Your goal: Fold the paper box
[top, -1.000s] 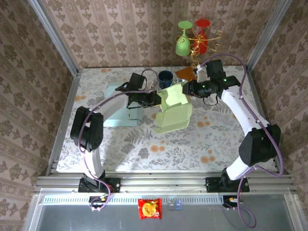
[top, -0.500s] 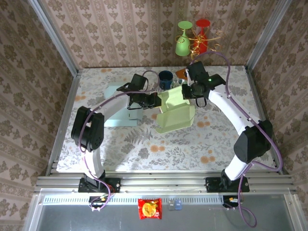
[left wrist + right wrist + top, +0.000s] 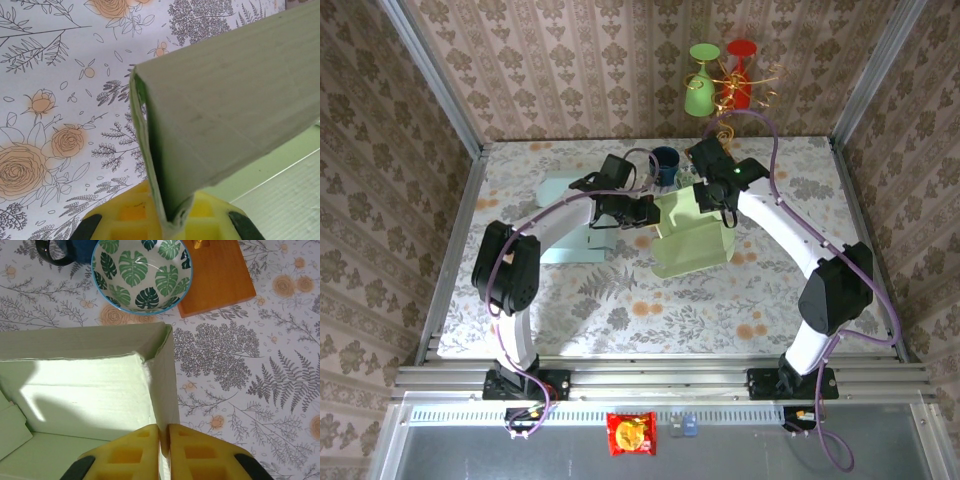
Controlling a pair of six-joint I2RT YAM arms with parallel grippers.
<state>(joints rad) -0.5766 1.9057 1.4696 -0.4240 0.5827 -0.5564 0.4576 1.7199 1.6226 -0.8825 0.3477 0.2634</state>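
Reaching out from their bases at the near edge, both arms meet over the middle of the table (image 3: pixel 620 300), where the paper box (image 3: pixel 695 245) sits partly formed on the floral cloth, pale green, with walls already raised. The left gripper (image 3: pixel 646 212) comes in at the box's left side. In its wrist view the yellow fingers (image 3: pixel 130 215) are pinched tight on a doubled-over wall, likely to hold that crease flat and to anchor the box against sliding. The right gripper (image 3: pixel 710 200) works the box's far side, and in its own wrist view its fingers (image 3: pixel 135 452) are closed on a thin upright side wall (paper between the pads, nothing else). I judge that wall is being stood up or pressed in to lock against the end wall at the corner. Two opposed grips make sense here: thin card flexes, so one gripper steadies while the other shapes. Just beyond the box stand a leaf-patterned bowl (image 3: pixel 142 275), a dark blue mug (image 3: pixel 665 160) and an orange wooden board (image 3: pixel 215 275), close enough that a wide swing could knock them. Farthest back, a green goblet (image 3: pixel 700 90) and a red goblet (image 3: pixel 741 75) hang against the wall.
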